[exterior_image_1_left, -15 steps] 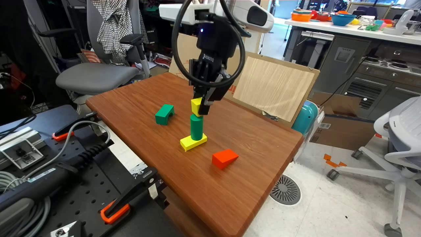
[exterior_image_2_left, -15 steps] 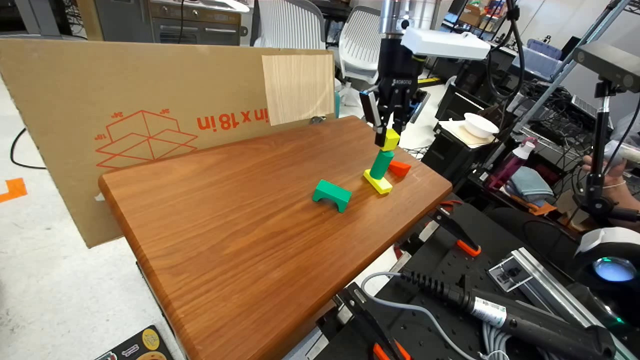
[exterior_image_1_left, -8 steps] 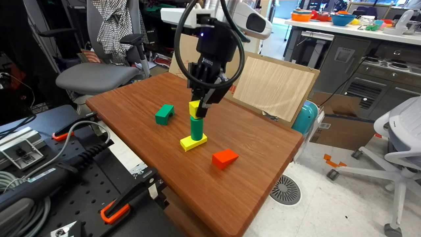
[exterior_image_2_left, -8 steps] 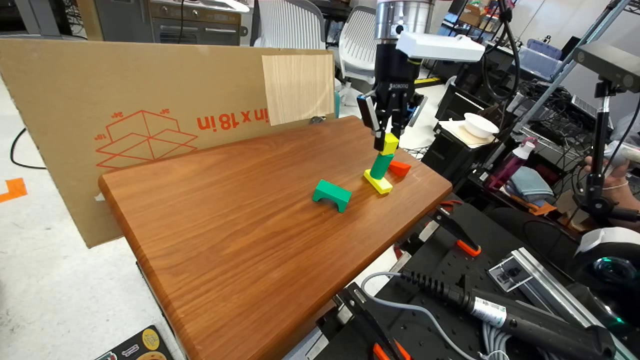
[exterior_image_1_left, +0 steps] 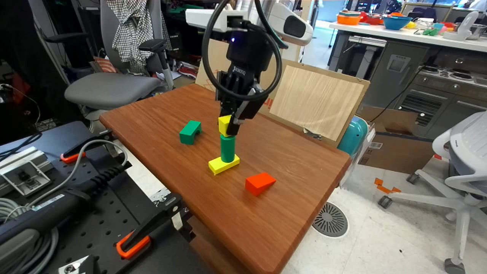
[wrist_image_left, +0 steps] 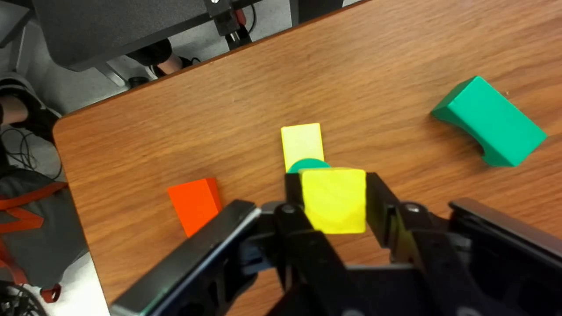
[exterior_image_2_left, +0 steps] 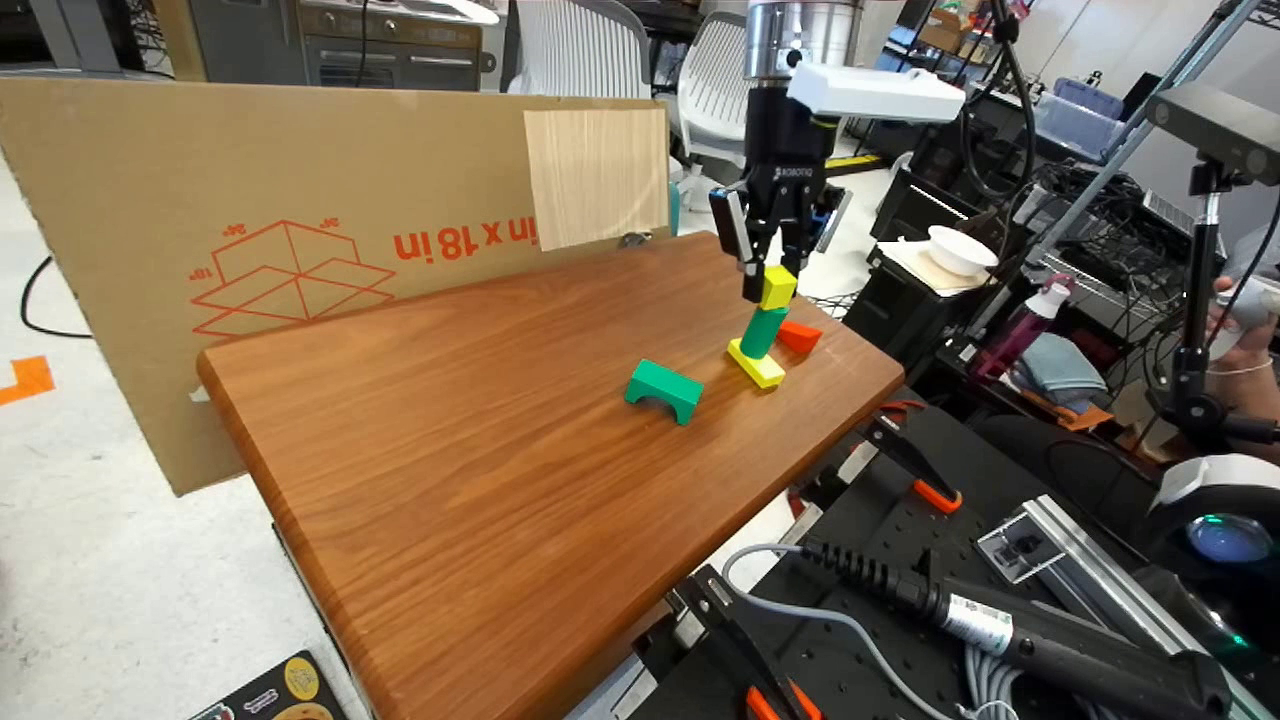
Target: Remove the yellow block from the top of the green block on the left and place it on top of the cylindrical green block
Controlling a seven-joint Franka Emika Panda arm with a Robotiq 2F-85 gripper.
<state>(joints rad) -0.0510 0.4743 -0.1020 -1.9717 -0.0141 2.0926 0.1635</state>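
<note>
Yellow block [exterior_image_1_left: 223, 125]: just above or touching the cylindrical green block [exterior_image_1_left: 227, 149], cannot tell which; seemingly off-centre.
Gripper [wrist_image_left: 334, 193]: pinching the yellow block by opposite sides.
Green block [exterior_image_1_left: 188, 133]: apart from the cylindrical green block, top bare.
Stacking: likely the placing step.
Next move: should centre and seat it, then release.

Gripper [wrist_image_left: 336, 195] and yellow block [exterior_image_2_left: 778, 288] slightly lower now.
</note>
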